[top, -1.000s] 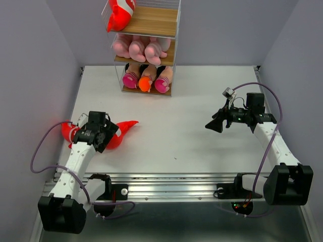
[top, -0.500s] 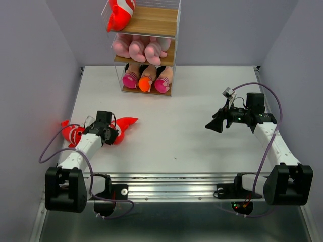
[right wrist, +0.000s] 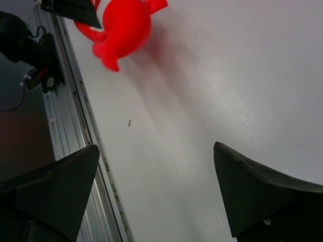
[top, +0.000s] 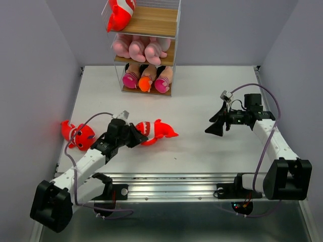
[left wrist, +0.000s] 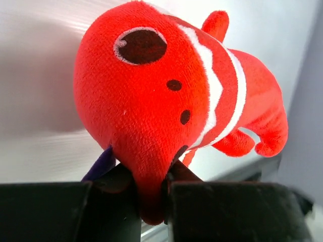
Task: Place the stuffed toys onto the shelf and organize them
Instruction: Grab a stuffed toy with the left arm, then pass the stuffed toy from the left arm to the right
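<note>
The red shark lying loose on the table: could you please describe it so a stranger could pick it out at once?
Start at the white table and follow its left edge, by the wall: the loose shark lies there untouched. One twin shark is pinched in the left arm's fingers nearer the middle; another sits on the top board of the shelf.

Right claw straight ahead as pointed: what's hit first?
Likely bare table, short of the red shark in the left claw; the right claw seems tilted down, though depth is unclear.
</note>
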Action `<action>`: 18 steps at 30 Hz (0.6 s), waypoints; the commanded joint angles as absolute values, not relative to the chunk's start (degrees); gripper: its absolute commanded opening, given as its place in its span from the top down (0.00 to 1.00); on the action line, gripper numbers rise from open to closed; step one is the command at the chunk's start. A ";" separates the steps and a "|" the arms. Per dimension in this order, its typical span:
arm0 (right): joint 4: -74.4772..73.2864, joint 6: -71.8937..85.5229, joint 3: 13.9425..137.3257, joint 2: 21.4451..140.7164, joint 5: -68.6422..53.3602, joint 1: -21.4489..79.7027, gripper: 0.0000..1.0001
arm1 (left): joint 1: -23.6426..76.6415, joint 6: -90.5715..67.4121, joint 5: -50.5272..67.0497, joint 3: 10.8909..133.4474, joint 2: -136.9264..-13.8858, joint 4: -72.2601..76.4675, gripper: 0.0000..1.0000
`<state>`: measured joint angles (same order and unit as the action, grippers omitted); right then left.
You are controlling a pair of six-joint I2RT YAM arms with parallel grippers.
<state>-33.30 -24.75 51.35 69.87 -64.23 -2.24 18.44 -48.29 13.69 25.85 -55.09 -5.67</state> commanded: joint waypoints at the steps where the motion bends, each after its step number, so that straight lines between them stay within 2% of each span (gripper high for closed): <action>1: -44.26 -37.42 55.02 70.75 -72.41 -2.55 0.00 | 31.26 -40.88 21.80 26.27 -52.64 8.25 1.00; 5: -57.26 -53.93 56.95 71.10 -79.00 -2.55 0.00 | 53.80 -34.05 11.30 31.35 -59.13 13.00 1.00; 8: -61.07 -54.49 58.96 72.50 -78.58 -2.55 0.00 | 65.08 -25.36 -1.00 36.45 -65.55 12.22 1.00; 11: -71.52 -57.64 63.53 74.79 -76.39 -2.55 0.00 | 69.33 -18.66 -5.79 38.67 -71.09 14.05 1.00; 13: -73.99 -54.07 67.91 76.64 -72.26 -2.03 0.00 | 71.79 -12.68 -8.87 40.42 -74.16 15.46 1.00; 18: -68.74 -40.70 68.82 74.54 -64.08 -0.09 0.00 | 75.67 1.63 -15.64 44.11 -78.30 22.14 1.00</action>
